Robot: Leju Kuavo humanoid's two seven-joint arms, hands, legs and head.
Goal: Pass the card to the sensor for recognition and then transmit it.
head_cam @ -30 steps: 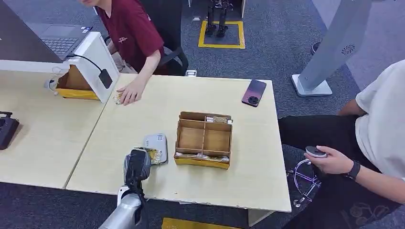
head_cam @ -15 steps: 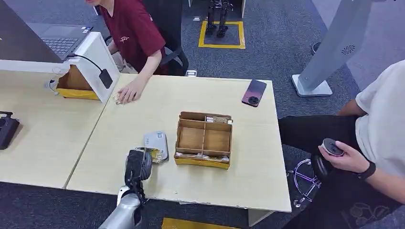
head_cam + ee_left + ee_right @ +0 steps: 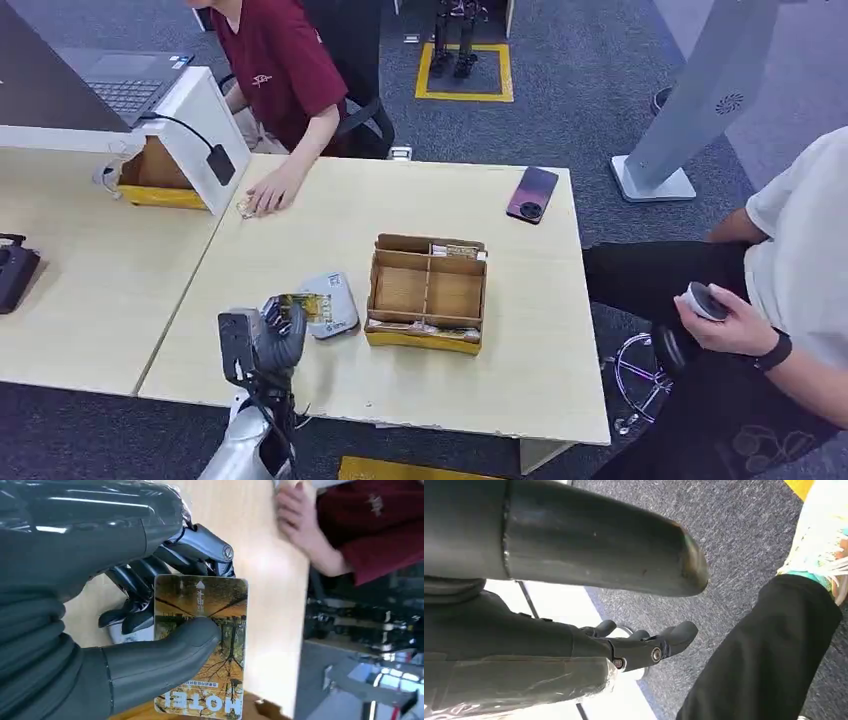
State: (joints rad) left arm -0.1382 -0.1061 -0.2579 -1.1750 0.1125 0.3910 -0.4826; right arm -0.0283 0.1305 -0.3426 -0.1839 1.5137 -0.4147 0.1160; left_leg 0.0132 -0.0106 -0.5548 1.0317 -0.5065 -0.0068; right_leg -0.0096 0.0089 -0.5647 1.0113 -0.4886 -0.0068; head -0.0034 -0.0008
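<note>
My left hand (image 3: 268,338) hovers over the near left part of the table (image 3: 300,240). It pinches a yellow-brown hotel card (image 3: 301,304) between thumb and fingers. In the left wrist view the thumb (image 3: 165,652) lies across the card (image 3: 217,605) and the dark fingers back it from behind. The grey-white sensor pad (image 3: 334,304) lies flat on the table just right of the card, beside the cardboard box. My right hand (image 3: 644,647) hangs over the carpet beside the table, fingers stretched out, holding nothing.
A divided cardboard box (image 3: 425,338) stands mid-table with cards in its slots. A dark phone (image 3: 531,194) lies at the far right. A person in red rests a hand (image 3: 268,195) at the far left near a white stand (image 3: 205,125). Another person sits at the right.
My left hand turned and moved up, raising the card off the sensor pad. The pad shifted slightly away. The person on the right lifted a small round device.
</note>
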